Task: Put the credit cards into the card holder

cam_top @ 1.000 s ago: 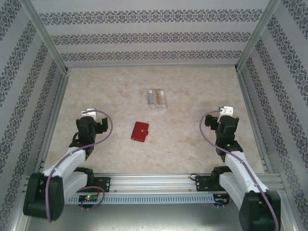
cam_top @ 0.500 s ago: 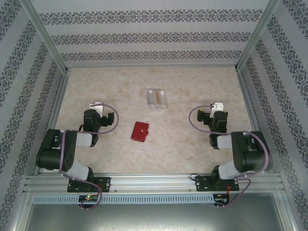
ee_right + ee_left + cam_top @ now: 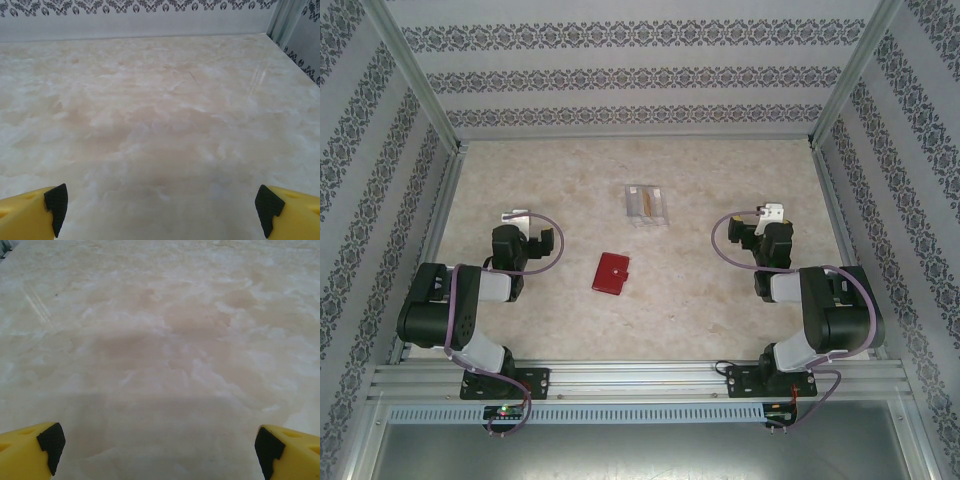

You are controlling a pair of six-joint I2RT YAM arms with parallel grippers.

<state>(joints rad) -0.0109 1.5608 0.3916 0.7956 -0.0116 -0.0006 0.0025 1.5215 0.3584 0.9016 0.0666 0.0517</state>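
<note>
top external view: the red card holder (image 3: 611, 272) lies shut and flat near the middle of the table (image 3: 720, 170), a little left, its long axis running near to far with the far end tipped slightly right. farther off sits a clear case (image 3: 647, 204). the credit cards (image 3: 646, 201) inside it read as a tan strip, too small to count. left gripper (image 3: 160, 452) and right gripper (image 3: 161, 210) gape wide over bare marble, holding nothing, their yellow fingertips (image 3: 30, 452) cut off at the wrist views' bottom corners.
</note>
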